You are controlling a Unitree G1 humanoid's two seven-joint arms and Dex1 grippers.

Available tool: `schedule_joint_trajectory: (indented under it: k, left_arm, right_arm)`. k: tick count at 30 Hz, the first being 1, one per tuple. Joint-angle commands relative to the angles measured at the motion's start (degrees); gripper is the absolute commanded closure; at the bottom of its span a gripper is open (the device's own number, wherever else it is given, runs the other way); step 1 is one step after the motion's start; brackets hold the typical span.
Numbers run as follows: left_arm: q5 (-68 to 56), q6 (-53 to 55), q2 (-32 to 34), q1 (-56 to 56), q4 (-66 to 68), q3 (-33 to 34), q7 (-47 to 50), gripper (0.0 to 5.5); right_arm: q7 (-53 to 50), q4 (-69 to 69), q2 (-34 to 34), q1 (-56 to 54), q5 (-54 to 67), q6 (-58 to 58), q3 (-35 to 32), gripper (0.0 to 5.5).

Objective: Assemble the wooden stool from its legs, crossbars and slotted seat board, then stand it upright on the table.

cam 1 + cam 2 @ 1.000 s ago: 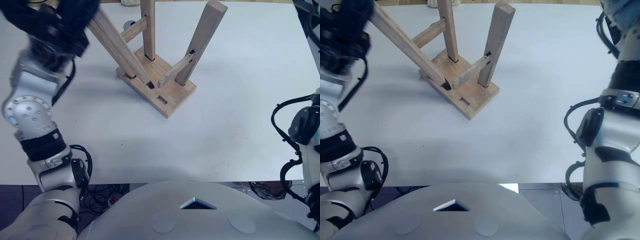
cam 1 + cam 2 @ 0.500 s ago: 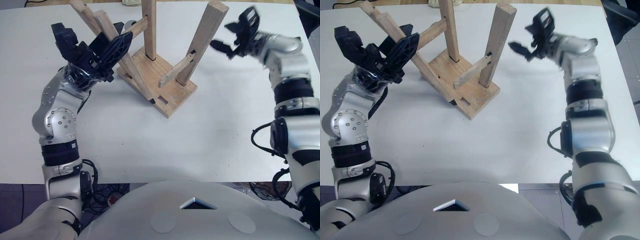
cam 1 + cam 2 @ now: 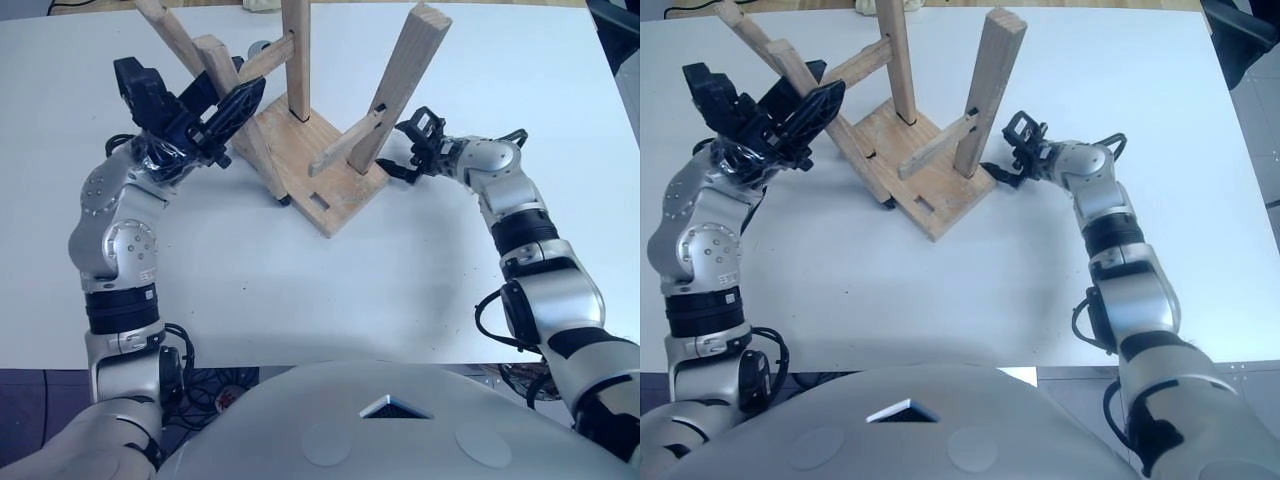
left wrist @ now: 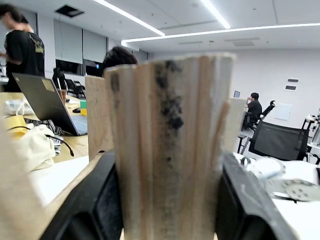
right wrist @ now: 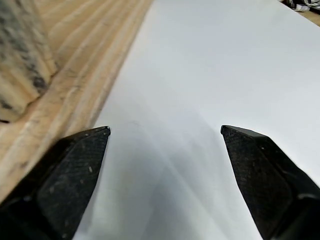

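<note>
Right gripper (image 3: 402, 152) dropped to our seat board (image 3: 340, 195) edge, jaws spread | left gripper (image 3: 195, 85) clamps a leg (image 3: 256, 150) | we judge leg-fitting next

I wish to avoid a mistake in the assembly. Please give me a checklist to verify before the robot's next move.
1. Left gripper shut on a leg: ok.
2. Right gripper open beside the seat board: ok.
3. Every slot filled: not ok; one slot is empty.
4. Right crossbar joined at both ends: not ok; one end is free.
5. Seat board flat on the table: cannot tell.
6. Stool upright: not ok; it is upside down.
</note>
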Motion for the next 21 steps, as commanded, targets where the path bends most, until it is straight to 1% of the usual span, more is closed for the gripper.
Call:
schedule_joint_trajectory:
  k: [1, 4, 7, 11, 14, 17, 21]
  left_arm:
    - [2.04, -3.76, -2.84, -0.51, 2.81, -1.0, -0.22, 3.49]
    - [2.9, -5.63, -3.47, -1.52, 4.77, -1.11, -0.68, 3.49]
    - [1.78, -4.85, -1.61, -1.36, 4.92, 0.4, -2.27, 3.49]
    - [-6.05, 2.19, 5.2, -0.32, 3.49, 7.23, -6.51, 3.49]
    - [-13.68, 6.67, 7.27, -0.35, 2.64, 12.54, -7.59, 3.49]
    - [-22.18, 9.3, 4.47, -0.16, 0.83, 16.5, -5.74, 3.49]
    - [-27.7, 8.79, -3.09, 2.68, -1.1, 16.88, -2.42, 3.49]
  right_arm:
    - [6.63, -10.21, -1.22, 5.48, 1.26, 6.1, 2.45, 1.4]
    - [12.5, -21.87, -3.21, 9.56, 3.97, 12.72, 3.69, 1.4]
    - [12.2, -24.94, -3.92, 10.08, 4.39, 15.69, 2.83, 1.4]
    - [11.95, -24.18, -5.38, 8.8, 5.58, 16.98, -0.07, 1.4]
    - [12.51, -24.55, -6.31, 7.99, 7.49, 17.66, -2.52, 1.4]
    - [12.57, -23.92, -6.65, 6.69, 9.52, 18.05, -5.02, 1.4]
    - [13.77, -22.98, -7.25, 5.62, 10.72, 18.36, -6.45, 1.4]
